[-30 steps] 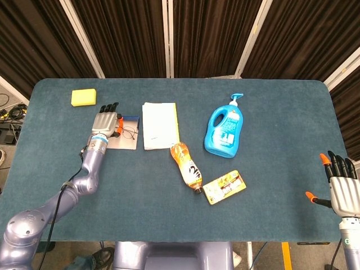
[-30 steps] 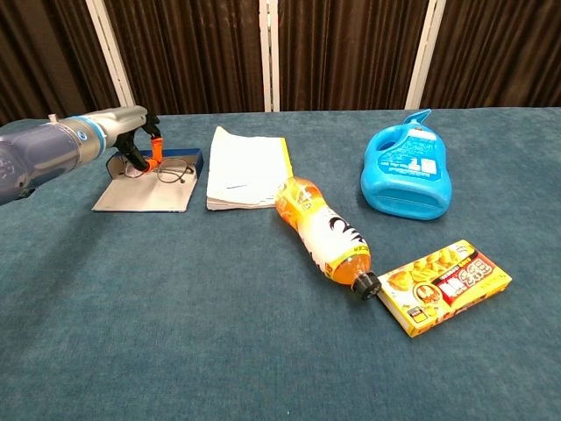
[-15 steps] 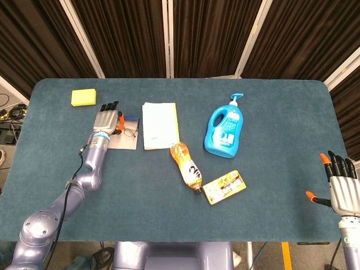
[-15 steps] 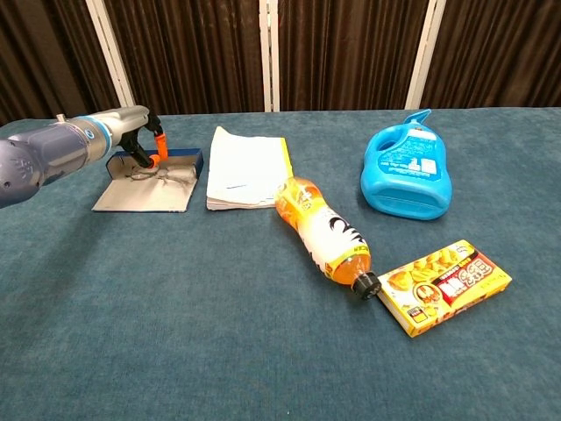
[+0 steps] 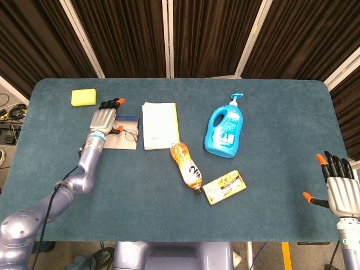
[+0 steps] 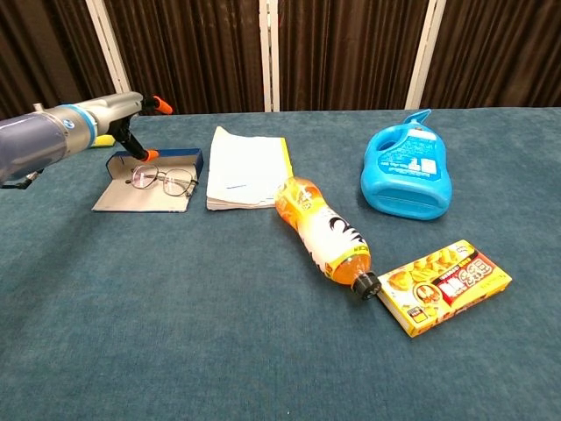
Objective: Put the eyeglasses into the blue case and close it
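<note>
We see the thin wire-rimmed eyeglasses point(image 6: 162, 181) lying folded in the open blue case point(image 6: 149, 185) at the worktop's point(image 5: 169, 214) left. Our left robot hand point(image 5: 104, 117) has released them and lifted, fingers spread; the right robot hand point(image 5: 335, 188) stays open, empty.

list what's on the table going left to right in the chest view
left hand → eyeglasses on the open blue case → paper stack → orange bottle → blue detergent jug → yellow snack box
</note>
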Action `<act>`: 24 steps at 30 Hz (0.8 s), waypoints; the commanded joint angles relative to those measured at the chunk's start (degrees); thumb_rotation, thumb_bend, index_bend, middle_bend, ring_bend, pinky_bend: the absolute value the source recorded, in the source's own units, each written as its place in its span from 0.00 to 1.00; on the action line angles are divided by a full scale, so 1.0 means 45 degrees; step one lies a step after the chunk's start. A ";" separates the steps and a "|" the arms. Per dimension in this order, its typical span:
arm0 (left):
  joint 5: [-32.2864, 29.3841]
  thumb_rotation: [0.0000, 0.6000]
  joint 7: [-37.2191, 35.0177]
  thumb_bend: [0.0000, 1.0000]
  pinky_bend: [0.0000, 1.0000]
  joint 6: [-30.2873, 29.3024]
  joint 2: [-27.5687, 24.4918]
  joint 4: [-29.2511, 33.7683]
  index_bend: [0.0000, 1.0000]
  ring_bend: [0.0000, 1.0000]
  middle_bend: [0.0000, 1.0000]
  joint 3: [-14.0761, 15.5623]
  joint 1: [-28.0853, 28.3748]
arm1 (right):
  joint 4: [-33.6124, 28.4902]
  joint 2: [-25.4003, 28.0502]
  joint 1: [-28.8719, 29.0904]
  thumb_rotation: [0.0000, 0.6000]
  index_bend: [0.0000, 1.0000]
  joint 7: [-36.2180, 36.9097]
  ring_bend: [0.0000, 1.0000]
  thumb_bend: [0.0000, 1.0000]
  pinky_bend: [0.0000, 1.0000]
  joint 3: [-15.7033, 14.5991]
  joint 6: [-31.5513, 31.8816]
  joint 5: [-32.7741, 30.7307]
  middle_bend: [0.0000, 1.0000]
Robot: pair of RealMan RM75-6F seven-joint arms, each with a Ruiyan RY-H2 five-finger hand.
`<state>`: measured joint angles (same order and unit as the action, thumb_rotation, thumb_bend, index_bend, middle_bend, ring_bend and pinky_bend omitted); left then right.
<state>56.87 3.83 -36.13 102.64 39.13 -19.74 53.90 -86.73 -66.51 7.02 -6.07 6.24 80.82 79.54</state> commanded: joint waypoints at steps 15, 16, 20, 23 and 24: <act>0.2163 1.00 0.0757 0.68 0.00 -0.0870 -0.3058 0.4993 0.41 0.00 0.00 0.2401 -0.1721 | -0.0226 0.0020 0.0073 1.00 0.00 0.0000 0.00 0.00 0.00 -0.0088 -0.0002 0.0272 0.00; 0.2166 1.00 0.0899 0.68 0.00 -0.0974 -0.2955 0.4998 0.41 0.00 0.00 0.2440 -0.1731 | -0.0216 0.0012 0.0082 1.00 0.00 -0.0001 0.00 0.00 0.00 -0.0087 -0.0021 0.0264 0.00; 0.2049 1.00 0.1423 0.66 0.00 -0.1254 -0.2461 0.4845 0.38 0.00 0.00 0.2473 -0.1675 | -0.0179 0.0006 0.0098 1.00 0.00 0.0019 0.00 0.00 0.00 -0.0078 -0.0079 0.0202 0.00; 0.1728 1.00 0.2078 0.64 0.00 -0.1328 -0.2119 0.4670 0.31 0.00 0.00 0.2451 -0.1580 | -0.0138 0.0007 0.0085 1.00 0.00 0.0058 0.00 0.00 0.00 -0.0072 -0.0082 0.0158 0.00; 0.1631 1.00 0.2241 0.64 0.00 -0.1343 -0.2047 0.4652 0.29 0.00 0.00 0.2438 -0.1557 | -0.0126 0.0010 0.0083 1.00 0.00 0.0073 0.00 0.00 0.00 -0.0069 -0.0086 0.0146 0.00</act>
<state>65.11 12.56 -41.83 92.51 60.51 -8.75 46.59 -87.31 -66.48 7.40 -5.76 5.92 80.44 80.21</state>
